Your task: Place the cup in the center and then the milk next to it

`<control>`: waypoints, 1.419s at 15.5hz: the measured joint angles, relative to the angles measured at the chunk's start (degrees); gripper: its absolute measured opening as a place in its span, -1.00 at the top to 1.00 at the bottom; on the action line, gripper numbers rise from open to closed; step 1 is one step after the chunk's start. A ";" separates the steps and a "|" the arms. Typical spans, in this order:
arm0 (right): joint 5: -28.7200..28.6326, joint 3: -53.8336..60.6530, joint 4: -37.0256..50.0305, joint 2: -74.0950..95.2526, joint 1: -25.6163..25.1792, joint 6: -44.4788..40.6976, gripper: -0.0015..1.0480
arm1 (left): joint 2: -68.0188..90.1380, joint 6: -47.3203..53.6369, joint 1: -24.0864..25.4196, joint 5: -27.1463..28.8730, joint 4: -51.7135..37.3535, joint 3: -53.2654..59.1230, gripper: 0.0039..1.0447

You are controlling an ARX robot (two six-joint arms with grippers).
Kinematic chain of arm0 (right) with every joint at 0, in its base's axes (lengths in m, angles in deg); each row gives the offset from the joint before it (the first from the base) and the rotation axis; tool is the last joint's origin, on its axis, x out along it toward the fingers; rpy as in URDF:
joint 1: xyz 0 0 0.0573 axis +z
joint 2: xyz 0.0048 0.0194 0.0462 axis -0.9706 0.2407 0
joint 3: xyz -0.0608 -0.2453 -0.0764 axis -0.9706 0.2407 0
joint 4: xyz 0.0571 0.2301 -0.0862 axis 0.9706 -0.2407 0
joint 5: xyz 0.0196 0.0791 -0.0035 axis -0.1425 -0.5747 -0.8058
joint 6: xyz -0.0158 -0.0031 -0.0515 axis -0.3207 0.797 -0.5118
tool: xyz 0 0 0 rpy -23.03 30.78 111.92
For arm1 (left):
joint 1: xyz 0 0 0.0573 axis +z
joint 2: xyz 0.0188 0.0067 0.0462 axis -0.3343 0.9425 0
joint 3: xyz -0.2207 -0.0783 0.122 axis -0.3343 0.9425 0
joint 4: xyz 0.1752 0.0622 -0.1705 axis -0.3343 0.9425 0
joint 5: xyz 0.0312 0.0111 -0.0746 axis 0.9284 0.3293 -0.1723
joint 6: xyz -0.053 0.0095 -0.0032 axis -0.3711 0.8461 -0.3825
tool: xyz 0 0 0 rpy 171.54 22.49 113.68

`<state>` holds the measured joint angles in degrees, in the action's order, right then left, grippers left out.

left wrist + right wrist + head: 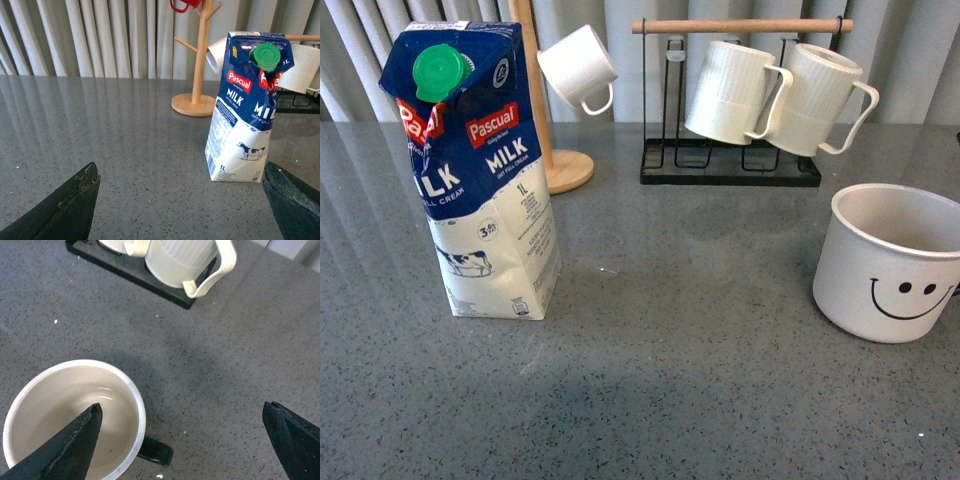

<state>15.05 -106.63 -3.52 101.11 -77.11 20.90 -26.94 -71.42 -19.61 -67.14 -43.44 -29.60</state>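
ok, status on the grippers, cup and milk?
Left gripper open, empty, facing the milk carton. Right gripper open, empty, above the smiley mug. Mug sits far right, not yet centred. Nothing between it and the table centre.

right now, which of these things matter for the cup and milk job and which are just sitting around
Part of the job:
- smiley-face cup, at the right
- milk carton, upright at the left

Just sitting around:
- two ribbed white mugs on the black rack
- small white cup on the wooden mug tree
- red cup high on that tree
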 joint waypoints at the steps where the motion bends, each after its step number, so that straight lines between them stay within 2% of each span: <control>1: -1.05 -1.16 -2.69 1.22 0.42 -0.50 -0.87 | 0.00 0.00 0.00 0.00 0.00 0.00 -0.88; 6: -6.64 -7.21 -11.23 8.09 1.81 0.52 -0.87 | 0.00 0.00 0.00 0.00 0.00 0.00 -0.88; 13: -7.06 -9.88 -15.04 12.70 1.79 -2.99 -0.86 | 0.00 0.00 0.00 0.00 0.00 0.00 -0.88; 14: -7.02 -9.88 -15.04 12.85 1.77 -3.15 -0.71 | 0.00 0.00 0.00 0.00 0.00 0.00 -0.88; 18: -6.97 -9.99 -15.45 13.09 1.73 -4.11 0.17 | 0.00 0.00 0.00 0.00 0.00 0.00 -0.88; 22: -6.97 -10.10 -16.17 13.09 1.14 -4.17 0.73 | 0.00 0.00 0.00 0.00 0.00 0.00 -0.88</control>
<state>8.07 -116.73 -19.69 114.20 -75.98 16.73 -26.94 -71.42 -19.61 -67.14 -43.44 -29.60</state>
